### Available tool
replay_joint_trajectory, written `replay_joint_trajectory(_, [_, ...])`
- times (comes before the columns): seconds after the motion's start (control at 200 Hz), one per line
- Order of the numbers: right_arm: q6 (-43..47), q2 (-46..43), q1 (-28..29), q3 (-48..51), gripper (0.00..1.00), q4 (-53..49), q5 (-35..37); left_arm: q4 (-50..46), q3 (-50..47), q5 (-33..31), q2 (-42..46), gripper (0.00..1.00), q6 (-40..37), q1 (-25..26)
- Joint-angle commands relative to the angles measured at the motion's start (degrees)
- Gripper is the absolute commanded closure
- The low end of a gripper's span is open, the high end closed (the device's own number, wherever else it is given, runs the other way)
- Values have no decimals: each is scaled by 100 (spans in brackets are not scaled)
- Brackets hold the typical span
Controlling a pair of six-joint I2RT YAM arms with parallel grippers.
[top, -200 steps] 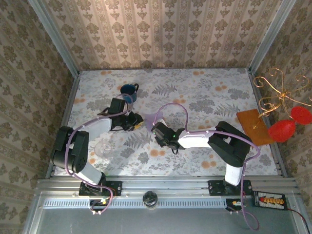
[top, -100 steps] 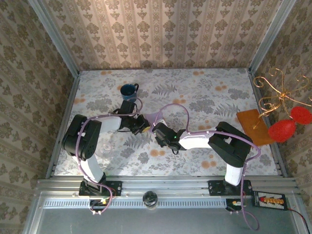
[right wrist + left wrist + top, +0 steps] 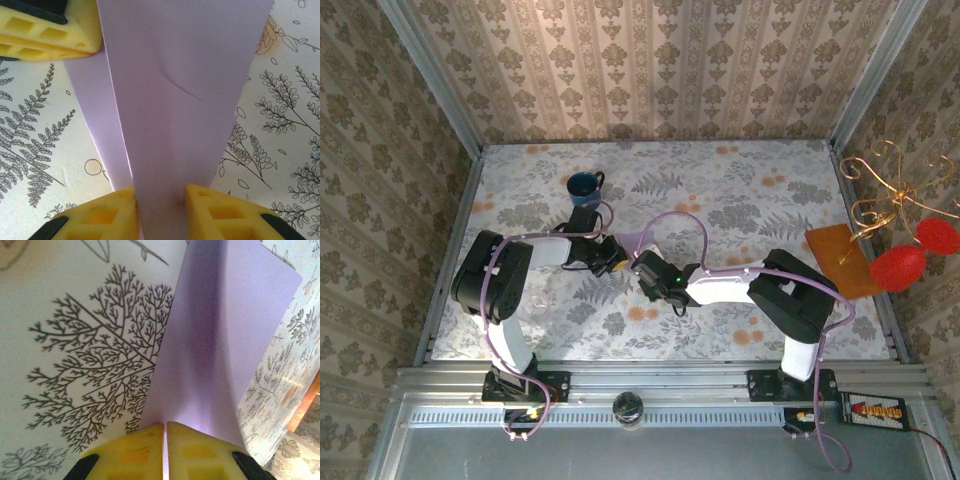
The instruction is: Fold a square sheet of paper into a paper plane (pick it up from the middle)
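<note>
On the counter (image 3: 740, 200), where the two arms meet: the left hand (image 3: 165, 452) is pressed together on an edge of the square sheet of paper (image 3: 210, 335), which extends straight ahead of it. The right hand (image 3: 160, 212) flanks the same sheet from the opposite side; it is not clamping. The fold's long axis runs roughly away from the hands, both equally near. The paper is pale lilac, doubled over, with one faint curved wrinkle.
</note>
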State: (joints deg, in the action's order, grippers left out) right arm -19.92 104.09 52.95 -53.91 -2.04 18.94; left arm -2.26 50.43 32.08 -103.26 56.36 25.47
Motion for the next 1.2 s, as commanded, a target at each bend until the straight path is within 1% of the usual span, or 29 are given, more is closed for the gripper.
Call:
replay_joint_trajectory(0.0, [-145, -21, 45, -208, 70, -450, 78, -197, 66, -79, -98, 90, -74, 21])
replay_joint_trajectory(0.095, [-193, 20, 48, -317, 69, -593, 137, -215, 78, -83, -98, 90, -89, 26])
replay_joint_trajectory(0.69, [-255, 208, 55, -465, 68, -554, 96, -231, 79, -74, -89, 90, -98, 23])
replay_joint_trajectory(0.725, [-258, 216, 51, -470, 68, -563, 95, -231, 81, -70, -90, 90, -99, 188])
replay_joint_trajectory(0.945, [-268, 177, 51, -498, 67, -561, 102, -232, 84, -62, -98, 90, -103, 202])
replay_joint_trajectory(1.095, [-259, 164, 54, -516, 68, -567, 125, -244, 73, -79, -88, 90, -97, 199])
replay_joint_trajectory(1.195, [-282, 188, 51, -506, 71, -603, 129, -249, 48, -122, -54, 90, -83, 191])
